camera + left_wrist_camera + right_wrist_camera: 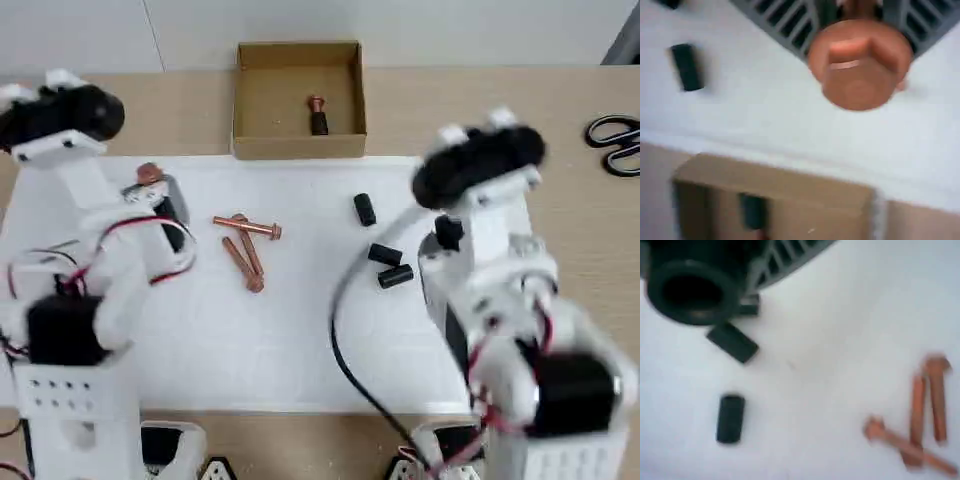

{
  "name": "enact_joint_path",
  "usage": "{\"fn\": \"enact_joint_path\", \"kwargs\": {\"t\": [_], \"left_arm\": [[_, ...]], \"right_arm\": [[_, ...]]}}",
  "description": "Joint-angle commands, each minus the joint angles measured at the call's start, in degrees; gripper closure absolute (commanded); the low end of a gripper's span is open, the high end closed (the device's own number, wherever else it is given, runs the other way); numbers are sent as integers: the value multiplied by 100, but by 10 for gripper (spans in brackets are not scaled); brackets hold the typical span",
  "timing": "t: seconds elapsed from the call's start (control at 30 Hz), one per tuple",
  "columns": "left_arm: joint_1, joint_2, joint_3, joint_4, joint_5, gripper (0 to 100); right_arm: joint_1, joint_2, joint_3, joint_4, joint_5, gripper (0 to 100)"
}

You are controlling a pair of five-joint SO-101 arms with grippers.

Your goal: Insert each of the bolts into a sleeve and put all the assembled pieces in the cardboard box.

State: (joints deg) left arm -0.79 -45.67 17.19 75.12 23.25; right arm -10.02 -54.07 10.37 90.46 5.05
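Bolt (858,67) tight in left end effector (157,193), sleeve (692,290) tight in right end effector (448,234), each near mat (300,335) edge.

A white mat (300,330) covers a tan table (430,100). On the mat lie three copper bolts (245,245) and three black sleeves (385,254). Above the mat, another bolt (860,65) is copper and another sleeve (692,290) is black. Beyond the mat, a brown box (298,147) holds a copper-and-black piece (317,115). Right of the mat lie black scissors (615,140). The arms (95,200) are white and black, with red wires.
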Motion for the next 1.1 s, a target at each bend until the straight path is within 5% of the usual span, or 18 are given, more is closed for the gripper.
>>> {"fn": "enact_joint_path", "kwargs": {"t": [0.0, 0.4, 0.67, 1.07], "left_arm": [[457, -607, 629, -932, 308, 994], [1925, -1187, 2563, -3464, 756, 994], [2400, -1169, 2738, -3534, 818, 994], [3007, -1169, 2800, -3358, 879, 994]], "right_arm": [[-22, -1209, 1336, -963, -1134, 995], [-1473, -4031, 6321, -4259, -176, 995], [-1657, -5015, 7851, -4901, -220, 995], [-1912, -4971, 7877, -4927, -659, 995]]}}
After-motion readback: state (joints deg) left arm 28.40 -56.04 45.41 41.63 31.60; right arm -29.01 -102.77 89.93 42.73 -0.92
